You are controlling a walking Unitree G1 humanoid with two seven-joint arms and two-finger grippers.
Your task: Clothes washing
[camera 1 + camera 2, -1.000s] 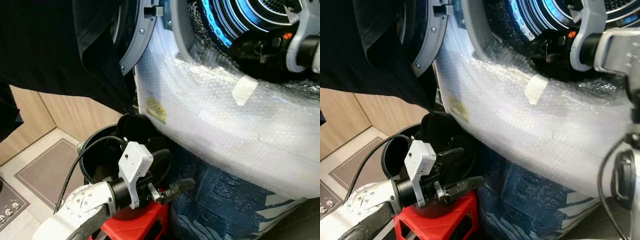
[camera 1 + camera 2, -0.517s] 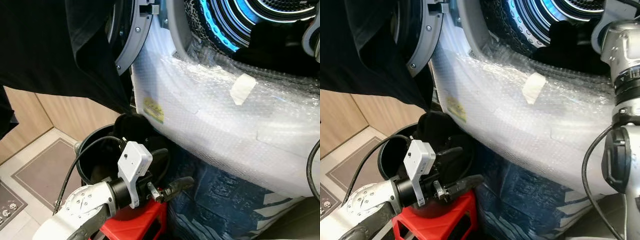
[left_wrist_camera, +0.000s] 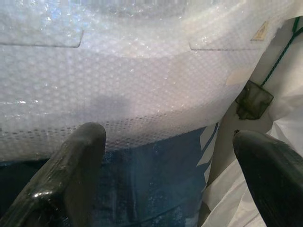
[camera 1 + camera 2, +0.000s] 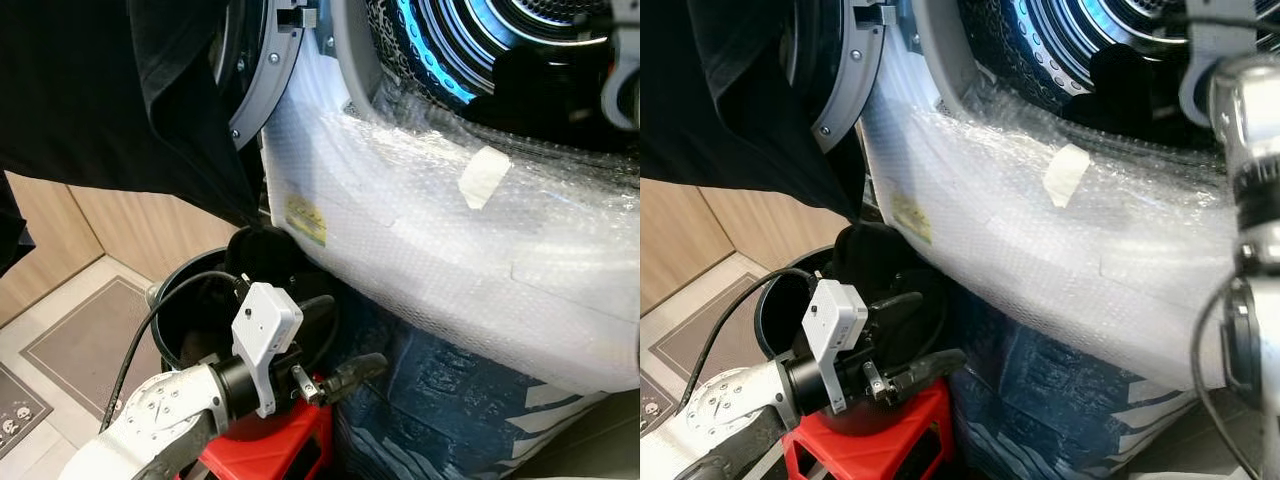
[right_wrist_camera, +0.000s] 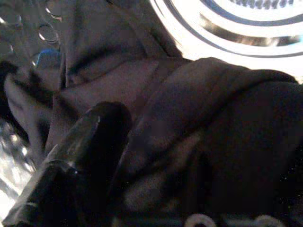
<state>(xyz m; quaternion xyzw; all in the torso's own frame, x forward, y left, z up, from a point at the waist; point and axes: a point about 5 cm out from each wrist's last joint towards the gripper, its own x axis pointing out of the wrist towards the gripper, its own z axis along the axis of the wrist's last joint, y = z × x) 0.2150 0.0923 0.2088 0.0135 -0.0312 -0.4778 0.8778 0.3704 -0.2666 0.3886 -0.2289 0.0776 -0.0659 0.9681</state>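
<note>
Black fingers of the right gripper (image 5: 156, 156) press into a dark garment (image 5: 227, 123) inside the washing machine drum (image 4: 520, 40), seemingly clamped on its folds to feed it in, though the far finger is buried in cloth. Lower down, the left gripper (image 4: 335, 345) waits with fingers spread and empty above the black laundry bucket (image 4: 180, 300) on its red stool (image 4: 290, 440), beside the bubble-wrapped machine front (image 4: 450, 250).

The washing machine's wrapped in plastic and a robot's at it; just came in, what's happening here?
The robot is loading laundry. Its right arm reaches into the lit drum of the bubble-wrapped washing machine, the right claw pressed against a dark garment inside. The left claw hangs open above a black bucket on a red stool, holding nothing. Another dark cloth drapes by the open door.
</note>
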